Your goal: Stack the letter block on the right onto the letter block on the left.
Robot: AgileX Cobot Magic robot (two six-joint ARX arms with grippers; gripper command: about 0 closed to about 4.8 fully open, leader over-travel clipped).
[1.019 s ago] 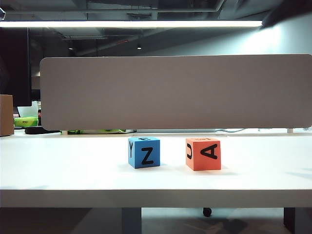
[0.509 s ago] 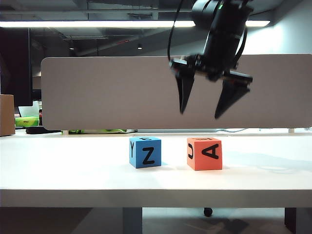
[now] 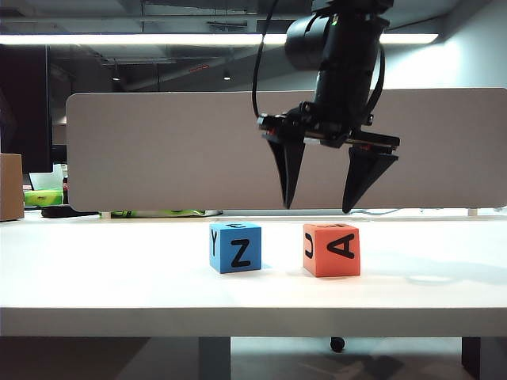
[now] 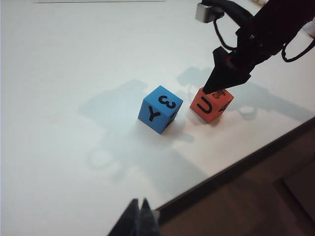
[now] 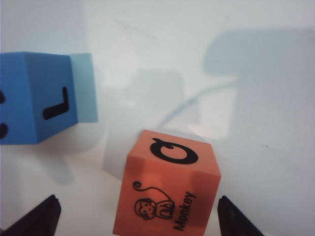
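My right gripper [image 3: 317, 207] hangs above the table [image 3: 119, 277] with its jaws spread as wide as they go and nothing between them. Its two dark fingertips [image 5: 34, 216] frame the orange block [image 5: 167, 189] in the right wrist view, so the block lies straight below the gap, with clear air between the tips and the block's top face in the exterior view. The block is a cube, so there is no long axis to favour; it sits slightly turned against the line of the jaws, and I judge the descent needs a small twist or a tolerant squeeze.

The blue block [image 3: 235, 247] stands on the table just beside the orange one, apart from it, toward the left arm's side. The right arm is far nearer both cubes.

My left gripper [image 4: 139, 216] stays raised, well apart from the blocks, its tips together and empty.

Writing I can read: orange block [image 3: 331, 249] shows "A" and "U" on its sides, "Q" on another, and a monkey drawing with "Monkey" on top. Blue block [image 4: 160, 109] shows "Z", "Y", "3" and "L".
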